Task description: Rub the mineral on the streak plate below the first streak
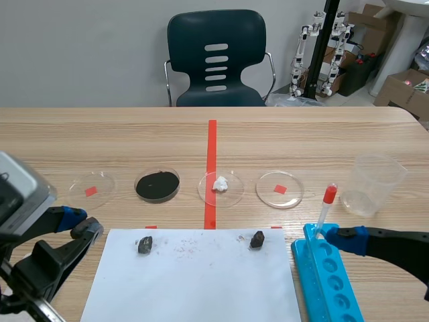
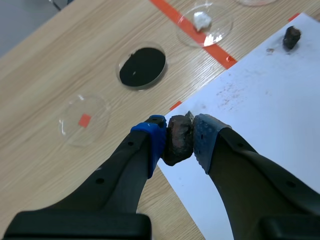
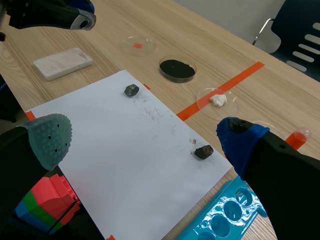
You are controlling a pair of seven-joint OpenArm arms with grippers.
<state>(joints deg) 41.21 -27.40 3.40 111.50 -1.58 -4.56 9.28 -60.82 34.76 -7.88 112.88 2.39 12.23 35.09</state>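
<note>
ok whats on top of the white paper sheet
On the paper sheet lie a grey rock and a brown rock, near its far corners, with faint reddish specks between. Whatever lies beneath it is covered.

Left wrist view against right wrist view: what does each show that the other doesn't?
Only left wrist: a dark mineral clamped in the left hand. Only right wrist: the white streak plate, the blue well tray, the open right hand. Both: the white paper, black powder dish, white-lump dish, and a dark rock on the paper.
</note>
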